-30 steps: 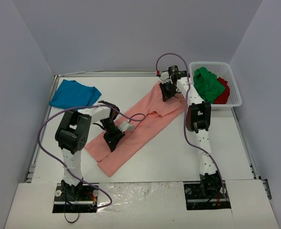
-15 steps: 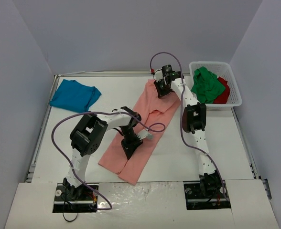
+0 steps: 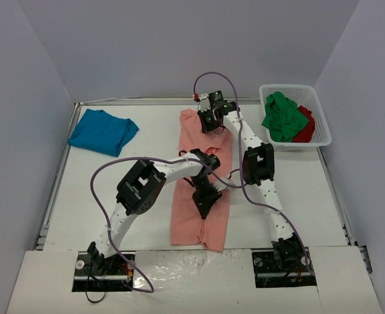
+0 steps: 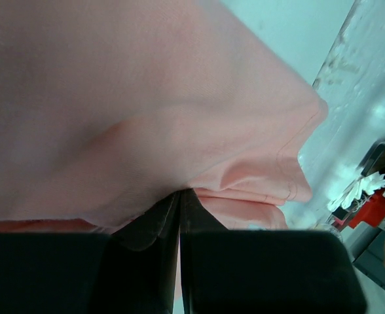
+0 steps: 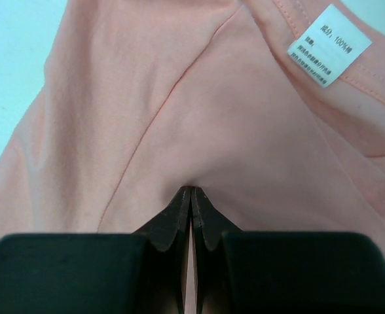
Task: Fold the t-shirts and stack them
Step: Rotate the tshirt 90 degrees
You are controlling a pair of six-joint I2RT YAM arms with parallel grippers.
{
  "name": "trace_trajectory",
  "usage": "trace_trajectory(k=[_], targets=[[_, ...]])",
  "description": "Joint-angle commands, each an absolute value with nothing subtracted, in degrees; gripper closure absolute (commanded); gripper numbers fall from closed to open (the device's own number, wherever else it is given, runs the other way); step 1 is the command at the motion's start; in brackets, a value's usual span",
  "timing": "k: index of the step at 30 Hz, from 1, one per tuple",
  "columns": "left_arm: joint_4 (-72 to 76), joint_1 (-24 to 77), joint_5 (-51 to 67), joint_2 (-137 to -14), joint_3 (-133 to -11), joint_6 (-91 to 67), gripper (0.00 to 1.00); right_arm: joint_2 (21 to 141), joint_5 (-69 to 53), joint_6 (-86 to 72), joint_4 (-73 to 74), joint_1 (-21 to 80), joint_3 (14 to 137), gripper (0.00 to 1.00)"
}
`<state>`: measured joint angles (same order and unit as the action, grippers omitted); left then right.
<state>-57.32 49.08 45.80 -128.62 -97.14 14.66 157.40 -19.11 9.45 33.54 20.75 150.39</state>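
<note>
The salmon-pink t-shirt (image 3: 196, 176) lies stretched near-to-far down the middle of the table. My left gripper (image 3: 204, 205) is shut on its near part; the left wrist view shows the cloth (image 4: 146, 118) bunched at the fingertips (image 4: 179, 196). My right gripper (image 3: 209, 122) is shut on its far end near the collar; the right wrist view shows the cloth (image 5: 199, 111) pinched at the tips (image 5: 191, 191) below a white label (image 5: 328, 46). A teal-blue t-shirt (image 3: 102, 131) lies folded at the far left. Green (image 3: 282, 116) and red (image 3: 305, 125) t-shirts sit in the basket.
The white mesh basket (image 3: 322, 124) stands at the far right corner. Purple cables loop from both arms above the table. The grey walls close in on the left, back and right.
Both grippers have swung the pink t-shirt from a diagonal lie to a near-to-far lie. The left gripper moved right and nearer; the right gripper moved left along the far edge.
</note>
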Motion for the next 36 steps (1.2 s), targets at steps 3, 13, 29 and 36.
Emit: trace_trajectory(k=[3, 13, 29, 36], targets=[[-46.94, 49.48, 41.31, -133.32, -100.54, 13.89, 0.98, 158.55, -23.73, 8.44, 33.22, 23.37, 152.05, 0.98], [-48.25, 49.31, 40.26, -134.56, -102.57, 14.59, 0.98, 156.98, -21.27, 11.42, 32.34, 24.61, 151.18, 0.96], [-55.1, 49.48, 37.88, -114.1, -101.51, 20.3, 0.68, 138.97, -19.86, 14.41, 32.17, 24.79, 142.05, 0.82], [-58.18, 49.39, 39.63, -106.8, -99.76, 23.81, 0.46, 126.5, -19.87, 16.61, 32.43, 23.47, 132.56, 0.66]])
